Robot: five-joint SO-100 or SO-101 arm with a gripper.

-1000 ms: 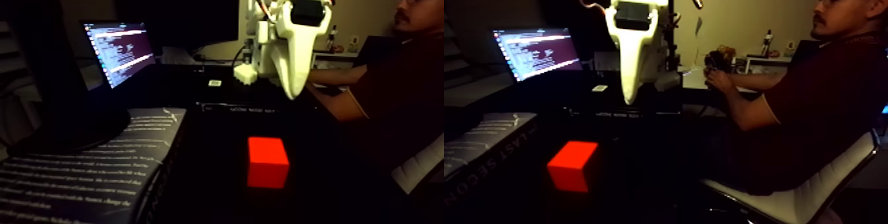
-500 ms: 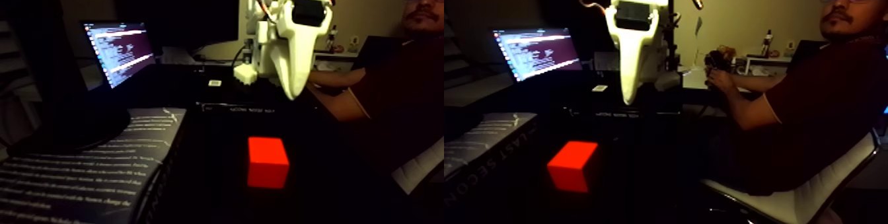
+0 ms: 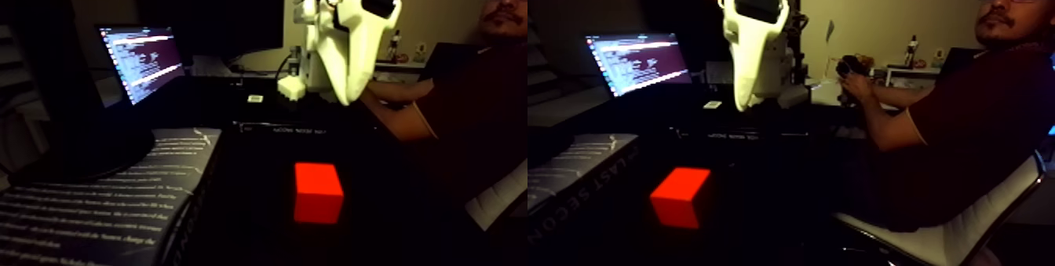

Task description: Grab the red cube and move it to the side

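Overhead, my white hand (image 3: 345, 96) hangs well above the red cube (image 3: 318, 193), fingers pointing down and tilted slightly, tapering to a single tip; I cannot tell whether the fingers are parted or pressed together. Both halves of the side-by-side fixed view show this pose, with a dark motor block near my wrist and orange wires looping at the top. The red cube sits alone on the dark surface (image 3: 259, 230), in front of and below my hand, touching nothing. Left of the cube lies a dark book (image 3: 94, 206) covered in lines of pale print too small to read; in the right half, its spine shows letters upside down, something like "LAST SECON". Behind the cube to the left, a laptop screen (image 3: 141, 61) glows with lines of text I cannot make out. To the cube's right, a person (image 3: 958, 128) sits in a chair.
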